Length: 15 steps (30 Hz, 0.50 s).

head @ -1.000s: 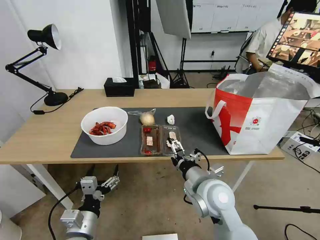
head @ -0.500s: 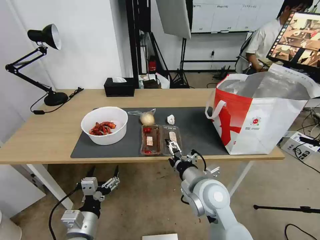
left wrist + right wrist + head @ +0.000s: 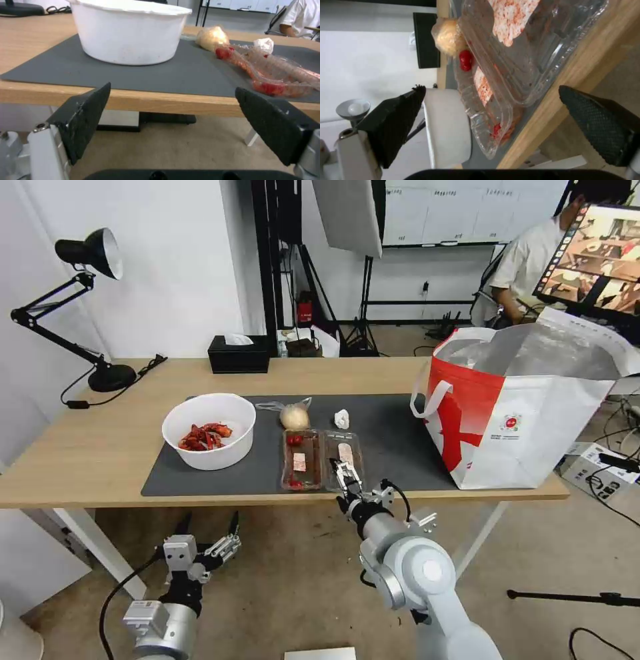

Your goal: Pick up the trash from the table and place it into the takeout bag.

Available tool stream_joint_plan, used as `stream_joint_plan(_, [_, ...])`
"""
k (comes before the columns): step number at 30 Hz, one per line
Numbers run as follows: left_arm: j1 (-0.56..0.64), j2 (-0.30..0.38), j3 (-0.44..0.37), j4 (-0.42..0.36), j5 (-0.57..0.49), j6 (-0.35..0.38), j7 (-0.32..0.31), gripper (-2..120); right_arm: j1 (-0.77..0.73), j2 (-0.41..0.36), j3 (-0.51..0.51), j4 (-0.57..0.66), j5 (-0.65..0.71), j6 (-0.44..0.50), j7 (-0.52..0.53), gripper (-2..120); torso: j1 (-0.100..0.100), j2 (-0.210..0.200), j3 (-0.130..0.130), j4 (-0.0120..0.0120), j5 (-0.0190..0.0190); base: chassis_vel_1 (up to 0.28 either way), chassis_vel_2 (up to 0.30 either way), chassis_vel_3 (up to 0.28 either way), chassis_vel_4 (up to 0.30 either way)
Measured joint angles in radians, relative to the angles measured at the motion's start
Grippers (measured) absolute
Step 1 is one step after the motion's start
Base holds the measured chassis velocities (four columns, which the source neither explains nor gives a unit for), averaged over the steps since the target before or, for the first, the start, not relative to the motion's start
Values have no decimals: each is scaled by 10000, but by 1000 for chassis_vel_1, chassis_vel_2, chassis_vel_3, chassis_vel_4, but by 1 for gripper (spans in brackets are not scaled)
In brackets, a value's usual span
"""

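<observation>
The right gripper (image 3: pixel 347 477) sits at the desk's (image 3: pixel 100 447) near edge with its jaws spread wide, lined up on the front rim of the clear clamshell tray (image 3: pixel 321 460), which lies open on the dark mat (image 3: pixel 393 440). Nothing is held yet; I'd call this the approach to the first pick.

From the tray, the white bowl (image 3: pixel 209 430) of red scraps is at about nine o'clock, the bagged beige lump (image 3: pixel 295 416) at eleven, touching the tray's far end, and the crumpled tissue (image 3: pixel 341 418) at one. The takeout bag (image 3: pixel 527 407) stands open-mouthed at three o'clock, well apart.

The left gripper (image 3: pixel 208 528) hangs below the desk front, jaws open, idle.

Next, I'd guess the jaws must straddle the thin rim and close gently, since that flimsy plastic could flex or spill leftovers when lifted toward the bag.
</observation>
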Motion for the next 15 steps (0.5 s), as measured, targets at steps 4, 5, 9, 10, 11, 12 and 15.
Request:
stream_joint_plan(4, [-22, 1, -1, 46, 0, -11, 16, 100, 64, 49, -9, -81, 2, -6, -33, 100, 0, 0, 0, 0, 0, 0, 0, 0, 0])
stream_joint_plan(5, [-22, 1, -1, 46, 0, -11, 16, 100, 64, 49, -9, -81, 2, -6, -33, 100, 0, 0, 0, 0, 0, 0, 0, 0, 0])
stream_joint_plan(9, [-47, 1, -1, 79, -5, -13, 29, 100, 158, 95, -15, -177, 2, -12, -33, 100, 0, 0, 0, 0, 0, 0, 0, 0, 0])
stream_joint_plan(10, [-57, 1, -1, 108, -8, -20, 35, 100, 209, 117, -16, -250, 0, -12, -29, 100, 0, 0, 0, 0, 0, 0, 0, 0, 0])
stream_joint_plan(11, [-57, 1, -1, 108, -8, -20, 35, 100, 209, 117, -16, -250, 0, -12, -29, 100, 0, 0, 0, 0, 0, 0, 0, 0, 0])
stream_joint_plan(12, [-61, 2, -1, 124, -10, -27, 37, 100, 238, 126, -16, -283, -1, -13, -32, 100, 0, 1, -1, 0, 0, 0, 0, 0, 0])
stream_joint_plan(15, [-70, 2, -8, 206, -16, -83, 56, 100, 343, 162, -15, -429, -5, -12, -59, 100, -1, 2, -1, -1, 0, 0, 0, 0, 0])
